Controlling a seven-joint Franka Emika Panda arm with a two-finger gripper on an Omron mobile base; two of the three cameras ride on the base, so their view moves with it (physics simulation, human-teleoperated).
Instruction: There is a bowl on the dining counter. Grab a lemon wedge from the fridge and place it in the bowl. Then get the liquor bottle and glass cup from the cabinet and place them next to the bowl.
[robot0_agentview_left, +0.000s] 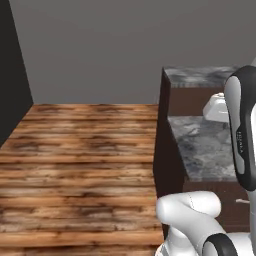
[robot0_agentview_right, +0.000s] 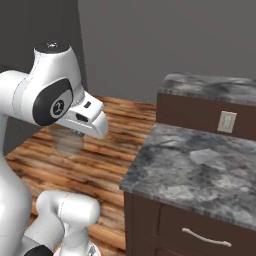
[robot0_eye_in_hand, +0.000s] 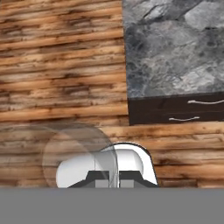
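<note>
My gripper (robot0_eye_in_hand: 113, 178) is shut on the glass cup (robot0_eye_in_hand: 74, 151), a translucent tumbler whose thin wall stands between the two dark fingertips. In the right base view the cup (robot0_agentview_right: 67, 142) hangs under the white hand, above the wooden floor and left of a counter with a grey marbled stone top (robot0_agentview_right: 200, 165) and a dark brown front. The same stone top (robot0_eye_in_hand: 170, 48) lies at the upper right of the hand view. The bowl, lemon wedge, liquor bottle, fridge and cabinet are out of view.
The counter front has drawers with thin silver handles (robot0_eye_in_hand: 205, 102). A raised back ledge carries a pale wall outlet (robot0_agentview_right: 226, 121). Brown plank floor (robot0_agentview_left: 80, 165) stretches to the left, up to a grey wall and a dark panel (robot0_agentview_left: 10, 75).
</note>
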